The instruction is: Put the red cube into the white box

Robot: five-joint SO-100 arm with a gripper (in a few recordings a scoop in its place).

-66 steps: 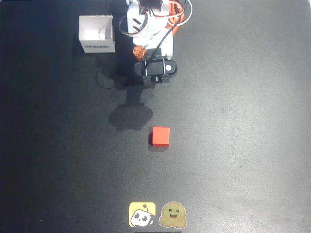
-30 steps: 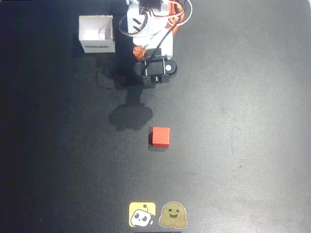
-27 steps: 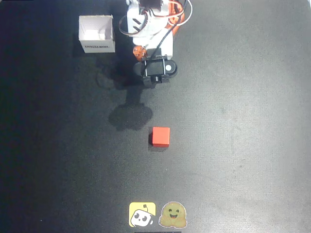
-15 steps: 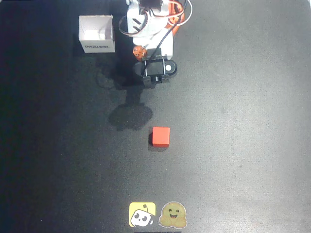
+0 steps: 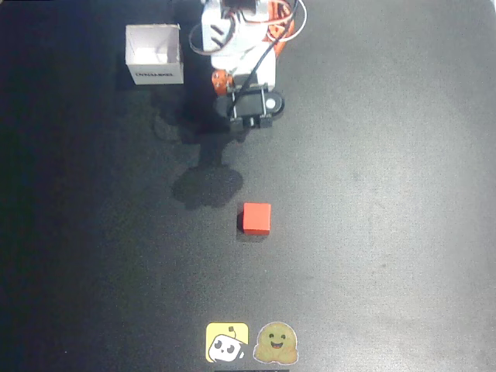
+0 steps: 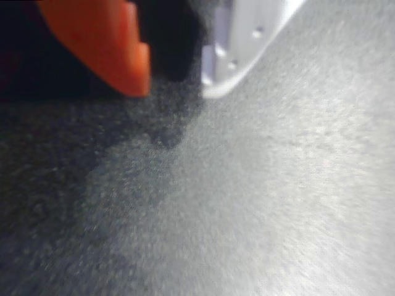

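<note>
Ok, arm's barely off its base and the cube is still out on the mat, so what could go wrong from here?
1. The red cube lies apart from the gripper, whose wrist view shows bare mat, so you may have to aim by the overhead view alone.
2. The white box is small and stands close beside the arm's base; a sweeping carry could knock it or drop the cube outside its walls.
3. The cube sits square and loose on the black mat; an off-centre close could push it away.

Bare table (image 5: 372, 194) surrounds the red cube (image 5: 256, 218) on every side.
</note>
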